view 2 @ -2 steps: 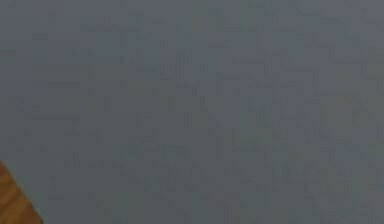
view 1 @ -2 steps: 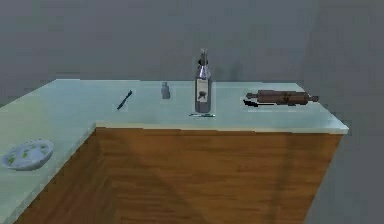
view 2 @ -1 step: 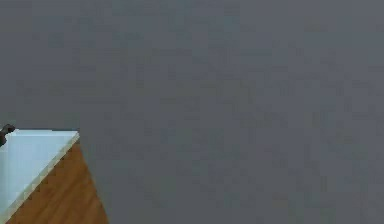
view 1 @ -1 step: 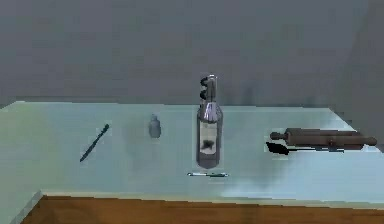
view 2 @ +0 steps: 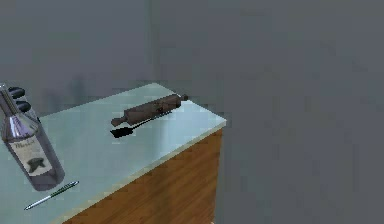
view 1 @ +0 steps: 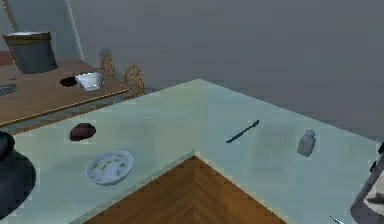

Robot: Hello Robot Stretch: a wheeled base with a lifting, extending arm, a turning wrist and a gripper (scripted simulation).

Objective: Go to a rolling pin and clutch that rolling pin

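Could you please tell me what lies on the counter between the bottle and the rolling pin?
A black spatula: in the arm side view, it lies on the pale countertop between the bottle and the rolling pin.

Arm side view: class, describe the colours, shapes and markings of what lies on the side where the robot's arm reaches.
A brown wooden rolling pin with rounded handles lies on a pale green countertop over a wooden cabinet. A dark labelled glass bottle stands nearby.

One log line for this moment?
target: rolling pin lying on counter near its corner | nearby: bottle | status: pin not lifted
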